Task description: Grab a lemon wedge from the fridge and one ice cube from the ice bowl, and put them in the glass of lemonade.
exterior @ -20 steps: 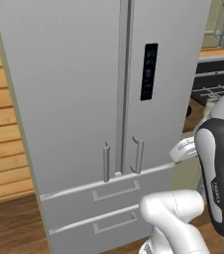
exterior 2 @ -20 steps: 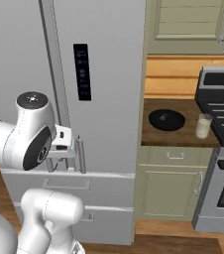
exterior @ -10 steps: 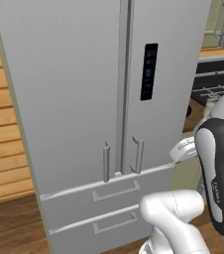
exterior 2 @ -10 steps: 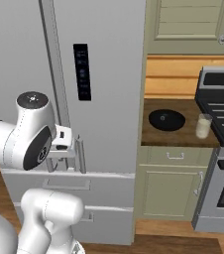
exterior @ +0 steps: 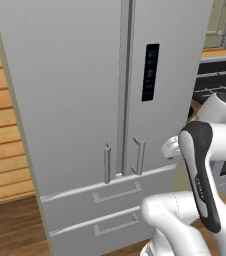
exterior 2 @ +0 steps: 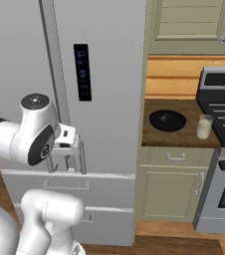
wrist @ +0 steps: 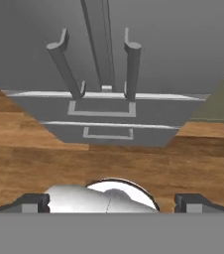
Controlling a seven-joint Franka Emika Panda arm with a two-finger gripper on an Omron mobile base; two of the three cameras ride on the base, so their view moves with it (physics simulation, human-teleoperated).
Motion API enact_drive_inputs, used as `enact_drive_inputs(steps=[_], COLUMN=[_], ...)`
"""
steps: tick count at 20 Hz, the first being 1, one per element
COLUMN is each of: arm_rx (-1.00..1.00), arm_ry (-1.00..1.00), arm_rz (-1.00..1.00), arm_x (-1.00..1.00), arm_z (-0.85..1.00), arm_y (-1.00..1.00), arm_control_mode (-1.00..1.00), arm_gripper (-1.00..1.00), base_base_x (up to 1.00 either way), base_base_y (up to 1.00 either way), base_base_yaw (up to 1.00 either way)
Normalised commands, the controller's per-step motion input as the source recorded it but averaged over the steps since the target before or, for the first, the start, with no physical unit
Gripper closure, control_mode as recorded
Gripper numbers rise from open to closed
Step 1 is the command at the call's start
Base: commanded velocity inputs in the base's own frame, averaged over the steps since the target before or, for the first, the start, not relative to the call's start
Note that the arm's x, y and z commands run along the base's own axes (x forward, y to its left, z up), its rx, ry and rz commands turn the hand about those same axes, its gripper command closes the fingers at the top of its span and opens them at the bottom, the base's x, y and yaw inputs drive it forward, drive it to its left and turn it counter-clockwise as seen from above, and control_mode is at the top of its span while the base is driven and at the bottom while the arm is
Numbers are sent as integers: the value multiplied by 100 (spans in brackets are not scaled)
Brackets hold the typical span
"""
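The fridge [exterior: 85, 100] is seen shut, both doors flush and its two vertical bar handles [wrist: 96, 67] standing side by side just above the two lower drawers; the lemon wedge is presumably behind those doors and cannot be seen. The ice bowl [exterior 2: 167, 120] rests on the wooden tabletop [exterior 2: 184, 137] just right of the fridge, with the glass of lemonade [exterior 2: 203, 126] near it on the stove side, the two apart. The gripper [wrist: 111, 201] is held short of the handles, touching neither, and its fingers [wrist: 32, 202] are set wide apart with nothing between them. The door is judged rigid and fairly heavy on its hinge, so a handle bar is best taken across its middle, where the fingers can close around it and pull straight out; the bar looks smooth, so a slack hold might slip. The wedge, much smaller than the gripper, is expected to be light, soft and slick, and would be best pinched gently across its flat sides. The ice cube is likely hard and slippery, and the glass breakable and easily spilled. Compared with the pictures from half a second and a second ago, the arm is found to have moved a little: base and fridge are placed alike.
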Motion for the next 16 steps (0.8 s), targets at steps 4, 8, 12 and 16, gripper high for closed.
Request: enact_drive_inputs(steps=[4,8,12,16], arm_rx=[-3,0,0,0], arm_ry=[-8,-11,-8,0], arm_rz=[-11,-1,0,0], arm_x=[64,96,100,81], arm_z=[-36,-52,-63,-52], arm_y=[30,21,28,-12], arm_control_mode=[-100,-100,-100,-100], arm_gripper=[-100,-100,-100,-100], base_base_x=[0,0,0,0], base_base_y=[0,0,0,0], base_base_yaw=[0,0,0,0])
